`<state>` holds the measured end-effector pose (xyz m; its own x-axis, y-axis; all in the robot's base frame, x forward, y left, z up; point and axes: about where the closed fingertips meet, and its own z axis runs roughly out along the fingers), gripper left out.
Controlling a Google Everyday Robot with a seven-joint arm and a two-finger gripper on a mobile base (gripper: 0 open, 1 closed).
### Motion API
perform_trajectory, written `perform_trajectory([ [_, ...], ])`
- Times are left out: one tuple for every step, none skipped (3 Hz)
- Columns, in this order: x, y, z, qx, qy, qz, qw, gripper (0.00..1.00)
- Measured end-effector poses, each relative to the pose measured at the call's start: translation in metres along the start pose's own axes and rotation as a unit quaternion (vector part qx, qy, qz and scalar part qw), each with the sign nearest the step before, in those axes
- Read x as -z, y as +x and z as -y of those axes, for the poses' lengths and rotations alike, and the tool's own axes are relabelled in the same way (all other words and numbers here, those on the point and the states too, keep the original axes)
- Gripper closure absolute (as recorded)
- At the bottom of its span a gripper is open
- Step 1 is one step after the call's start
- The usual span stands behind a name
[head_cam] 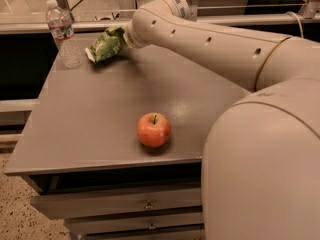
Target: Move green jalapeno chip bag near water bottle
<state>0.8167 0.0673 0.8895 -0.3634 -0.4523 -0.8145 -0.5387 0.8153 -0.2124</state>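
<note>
The green jalapeno chip bag (pixel 106 45) is at the far left of the grey table, tilted, just above the surface with its shadow under it. My gripper (pixel 121 38) is at the bag's right end, at the tip of the white arm that reaches in from the right, and it is shut on the bag. The water bottle (pixel 63 33) stands upright at the table's far left corner, a short gap to the left of the bag. Most of the gripper is hidden behind the bag and the wrist.
A red apple (pixel 154 129) sits near the front middle of the table (pixel 90 114). Drawers (pixel 145 204) are below the front edge. My arm's large white body fills the right side. A rail and floor lie behind the table.
</note>
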Motion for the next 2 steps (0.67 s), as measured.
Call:
perform_trajectory([
  [-0.0023, 0.0059, -0.0048, -0.005, -0.004, -0.002, 1.0, 0.86],
  [-0.004, 0.011, -0.0074, -0.009, -0.007, -0.004, 0.9999, 0.62],
])
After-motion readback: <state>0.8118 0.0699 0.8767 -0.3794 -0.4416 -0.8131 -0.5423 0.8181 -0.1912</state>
